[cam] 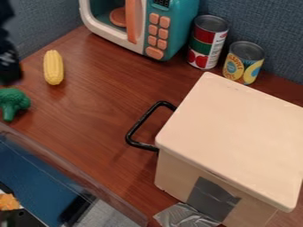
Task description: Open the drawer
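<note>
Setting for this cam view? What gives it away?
Looks like a toy-kitchen setup on a wooden tabletop, likely a lab or office. Cues: the teal toy microwave, the plastic-looking corn and broccoli, and the blue fabric-like partition behind.

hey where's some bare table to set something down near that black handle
Widest bare patch of wooden table: between the yellow corn and the black handle, running up to the toy microwave. Crowded: behind the box, where the red-labelled can and yellow-and-blue can stand.
</note>
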Controlling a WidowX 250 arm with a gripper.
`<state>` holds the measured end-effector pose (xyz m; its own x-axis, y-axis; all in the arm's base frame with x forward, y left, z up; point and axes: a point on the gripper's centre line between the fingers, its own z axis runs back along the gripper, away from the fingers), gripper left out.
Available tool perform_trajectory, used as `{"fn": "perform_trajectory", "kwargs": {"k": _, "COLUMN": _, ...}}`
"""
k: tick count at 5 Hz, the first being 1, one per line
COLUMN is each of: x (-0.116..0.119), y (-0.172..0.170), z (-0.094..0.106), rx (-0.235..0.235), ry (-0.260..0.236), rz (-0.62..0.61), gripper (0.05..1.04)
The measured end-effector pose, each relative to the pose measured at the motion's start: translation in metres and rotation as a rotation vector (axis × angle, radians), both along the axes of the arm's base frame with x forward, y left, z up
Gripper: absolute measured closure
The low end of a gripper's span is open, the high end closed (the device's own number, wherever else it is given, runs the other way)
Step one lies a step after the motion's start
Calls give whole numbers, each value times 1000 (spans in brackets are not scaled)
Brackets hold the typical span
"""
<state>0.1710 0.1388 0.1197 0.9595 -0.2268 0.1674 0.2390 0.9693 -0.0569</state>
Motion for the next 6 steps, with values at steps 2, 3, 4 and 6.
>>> {"fn": "perform_trajectory", "kwargs": {"k": 2, "x": 36, "y": -44, "z": -25, "rx": -58, "ry": 2, "rz": 71, "gripper": 85}}
{"fn": "perform_trajectory", "kwargs": {"k": 3, "x": 58, "y": -77, "z": -32, "rx": -86, "ry": -13, "rz": 34, "gripper": 85}}
{"fn": "perform_trajectory", "kwargs": {"k": 4, "x": 70, "y": -107, "z": -43, "rx": -98, "ry": 6, "rz": -7, "gripper": 85}}
{"fn": "perform_trajectory", "kwargs": {"k": 6, "x": 86, "y": -124, "z": -69, "rx": -74, "ry": 15, "rz": 10, "gripper": 85}}
